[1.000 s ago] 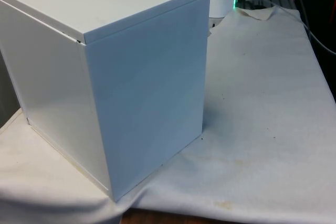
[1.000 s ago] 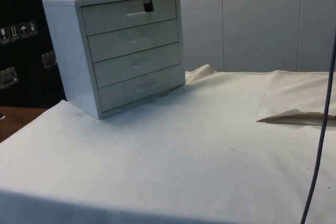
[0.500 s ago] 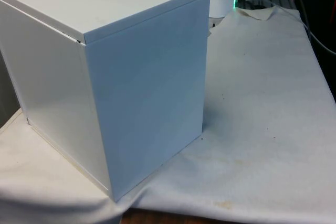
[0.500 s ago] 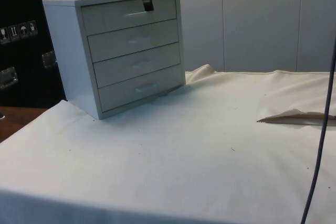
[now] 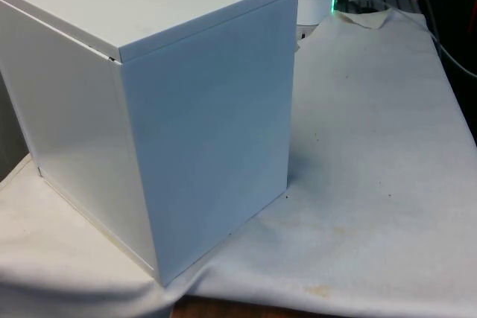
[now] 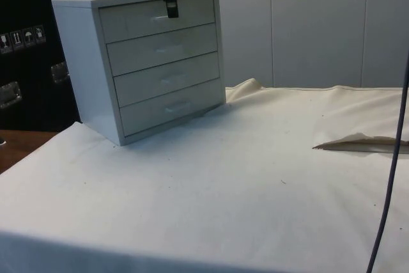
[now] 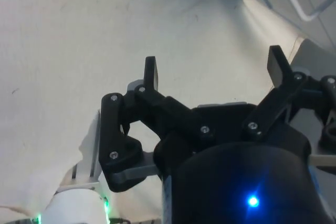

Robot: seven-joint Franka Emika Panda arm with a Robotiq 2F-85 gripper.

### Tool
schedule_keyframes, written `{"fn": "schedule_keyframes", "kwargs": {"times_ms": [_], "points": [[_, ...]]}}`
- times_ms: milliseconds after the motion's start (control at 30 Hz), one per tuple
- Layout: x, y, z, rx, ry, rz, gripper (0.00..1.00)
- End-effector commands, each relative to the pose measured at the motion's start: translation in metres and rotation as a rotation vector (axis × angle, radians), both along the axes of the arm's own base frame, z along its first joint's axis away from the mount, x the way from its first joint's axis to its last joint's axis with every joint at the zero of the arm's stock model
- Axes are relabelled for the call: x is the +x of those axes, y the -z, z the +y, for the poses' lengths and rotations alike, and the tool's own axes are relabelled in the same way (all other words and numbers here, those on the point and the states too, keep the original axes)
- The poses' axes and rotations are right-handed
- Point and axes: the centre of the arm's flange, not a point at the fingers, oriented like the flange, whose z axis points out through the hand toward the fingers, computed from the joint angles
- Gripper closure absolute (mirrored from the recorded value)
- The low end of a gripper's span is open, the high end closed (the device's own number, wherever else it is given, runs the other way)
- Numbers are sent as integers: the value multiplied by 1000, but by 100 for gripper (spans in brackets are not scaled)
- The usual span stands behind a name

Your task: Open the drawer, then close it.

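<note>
Gripper hung open and empty before the top drawer of the white chest of drawers on the bench; all four drawers sat shut, so by my judgement both opening and closing remained undone.

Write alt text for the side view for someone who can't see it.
A black gripper hangs in front of the top drawer of a white four-drawer chest, all drawers shut, standing on a table under a white cloth.
</note>
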Motion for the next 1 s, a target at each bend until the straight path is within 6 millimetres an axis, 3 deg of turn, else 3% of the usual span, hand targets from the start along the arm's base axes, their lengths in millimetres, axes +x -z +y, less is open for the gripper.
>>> {"fn": "schedule_keyframes", "kwargs": {"times_ms": [0, 967], "points": [[0, -1, 0, -3, -18, -15, 0], [-6, 6, 0, -38, -149, -19, 0]]}}
